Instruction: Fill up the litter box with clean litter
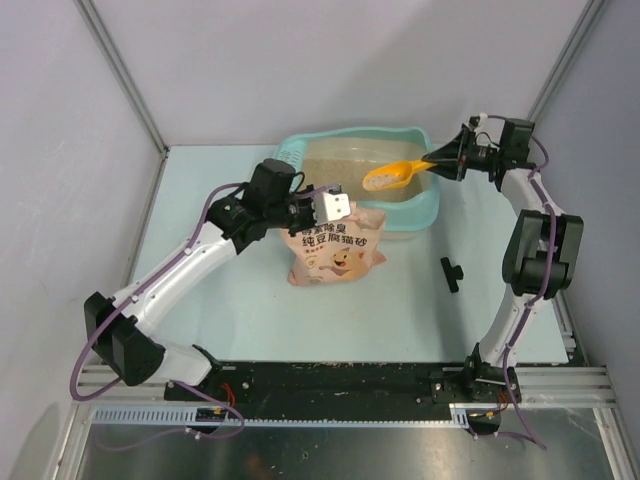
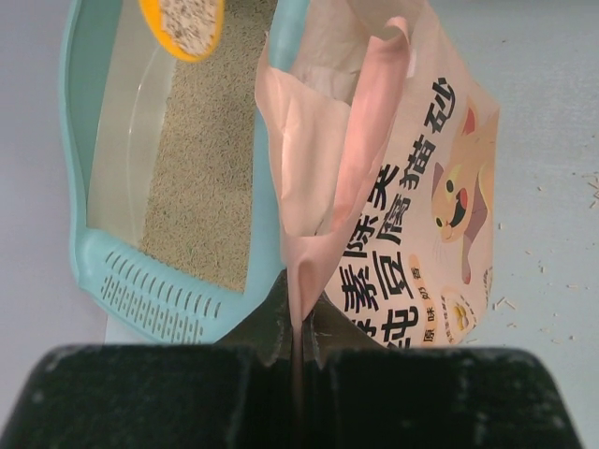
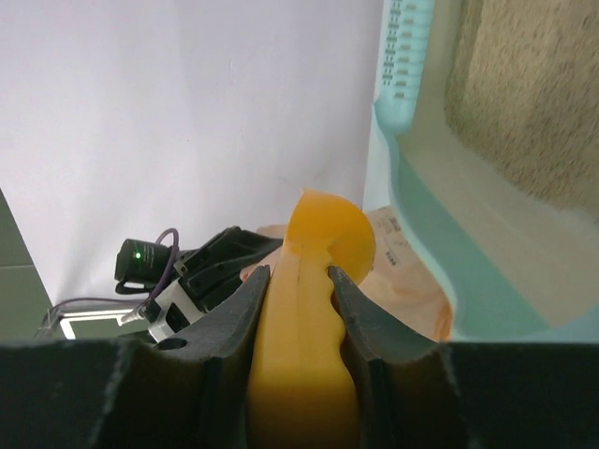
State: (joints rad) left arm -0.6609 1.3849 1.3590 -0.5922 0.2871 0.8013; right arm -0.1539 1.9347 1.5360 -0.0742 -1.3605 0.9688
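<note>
Now the right pincer (image 1: 441, 164), clamped on the orange scoop (image 1: 395, 175), holds clean litter (image 1: 377, 181) over the litter box (image 1: 350, 133) at the counter's (image 1: 230, 320) rear; the left pincer (image 1: 318, 206) pinches the pink bag's (image 1: 335, 252) rim. Next, tilt the scoop to pour.

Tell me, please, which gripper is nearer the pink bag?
Left. The left gripper pinches the pink bag at its top; the right gripper holds the orange scoop over the litter box, away from the bag.

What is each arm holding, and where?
The left jaws pinch the pink bag by its top edge; the right jaws clamp the orange scoop by its handle.
</note>
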